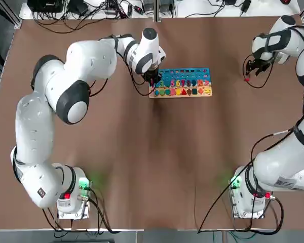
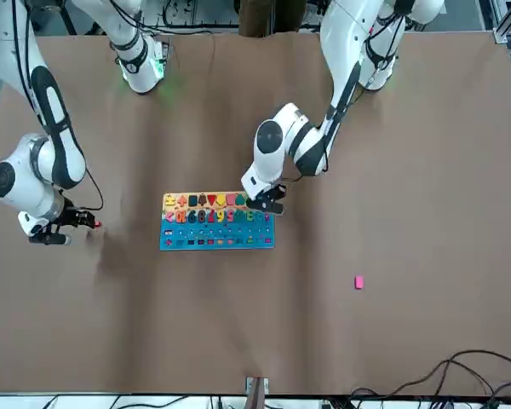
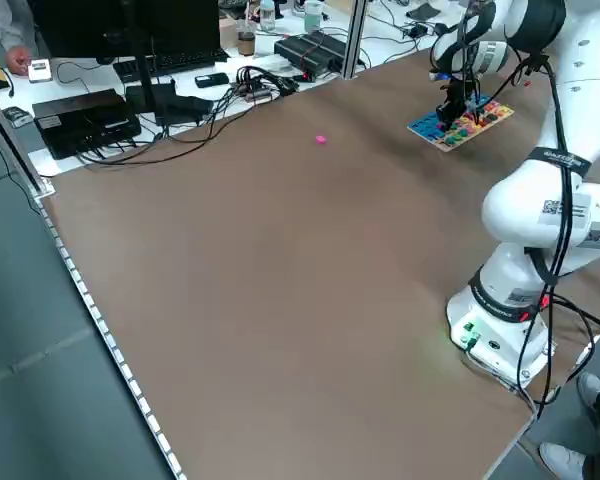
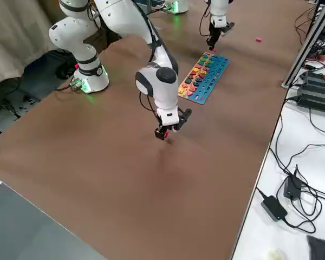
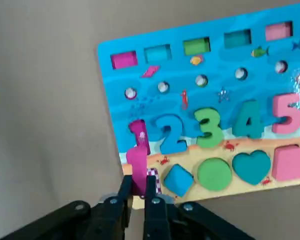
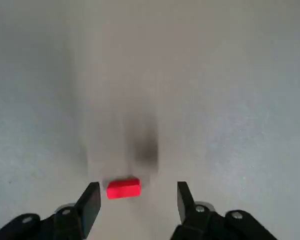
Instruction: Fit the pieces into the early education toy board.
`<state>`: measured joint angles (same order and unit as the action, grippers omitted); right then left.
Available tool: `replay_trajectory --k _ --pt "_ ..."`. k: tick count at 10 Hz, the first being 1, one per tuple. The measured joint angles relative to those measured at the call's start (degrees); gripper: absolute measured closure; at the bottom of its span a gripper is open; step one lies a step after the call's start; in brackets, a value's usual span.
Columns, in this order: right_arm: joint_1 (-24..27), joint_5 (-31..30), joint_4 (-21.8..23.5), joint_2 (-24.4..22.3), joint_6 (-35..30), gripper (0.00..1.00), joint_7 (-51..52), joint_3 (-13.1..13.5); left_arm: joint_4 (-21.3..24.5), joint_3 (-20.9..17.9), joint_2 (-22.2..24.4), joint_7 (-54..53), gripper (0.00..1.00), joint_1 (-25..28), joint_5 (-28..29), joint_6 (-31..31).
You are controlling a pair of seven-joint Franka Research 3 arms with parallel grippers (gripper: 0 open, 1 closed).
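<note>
Pink piece over board

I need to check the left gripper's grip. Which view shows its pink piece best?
The left wrist view: the pink piece is in plain sight, pinched by the left gripper at the board edge. In the top, front and side views that arm hides it.
</note>
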<state>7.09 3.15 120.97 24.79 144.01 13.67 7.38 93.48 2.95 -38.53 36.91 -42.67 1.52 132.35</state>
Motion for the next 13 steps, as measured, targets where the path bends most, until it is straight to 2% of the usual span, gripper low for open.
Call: replay_trajectory --k 7,13 --pt "0.0 0.0 0.4 1.5 0.9 0.33 0.2 -0.4 -4.8 -0.6 -3.9 0.1 0.86 1.1 0.0 0.0" --pt "-0.1 0.0 0.9 1.6 1.3 0.36 0.5 -1.2 -5.3 -0.6 -5.6 0.3 0.86 1.0 0.0 0.0"
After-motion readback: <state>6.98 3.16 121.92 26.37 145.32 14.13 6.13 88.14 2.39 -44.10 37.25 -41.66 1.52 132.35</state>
